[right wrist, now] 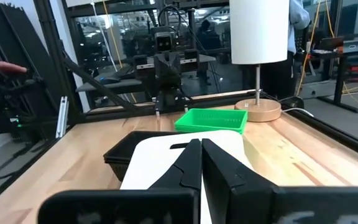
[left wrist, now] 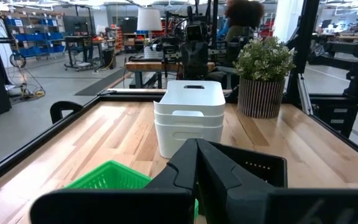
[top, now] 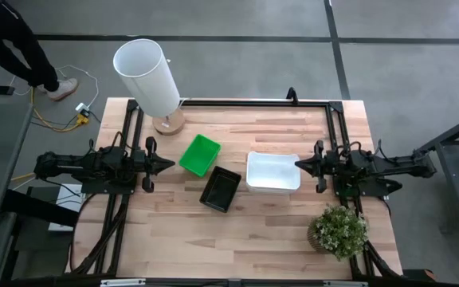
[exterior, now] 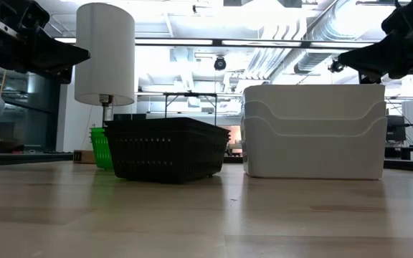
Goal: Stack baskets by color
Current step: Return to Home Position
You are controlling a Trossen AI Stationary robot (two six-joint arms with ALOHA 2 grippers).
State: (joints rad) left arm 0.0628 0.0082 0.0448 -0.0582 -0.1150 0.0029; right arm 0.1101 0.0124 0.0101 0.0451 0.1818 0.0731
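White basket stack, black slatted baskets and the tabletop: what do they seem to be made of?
The white rectangular basket stack looks like smooth moulded plastic with a satin finish: seamless walls, rounded corners. The black slatted basket stack also seems plastic, dull: thin, uniform moulded ribs. The pale tabletop looks like wood planks, probably sealed: grain, strip joints, faint reflections.

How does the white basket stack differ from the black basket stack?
The white stack has solid walls; the black stack has slatted ones. The white stack stands taller than the black one. White sits square to the table edge, black is turned at an angle. Both are nested baskets resting on the table.
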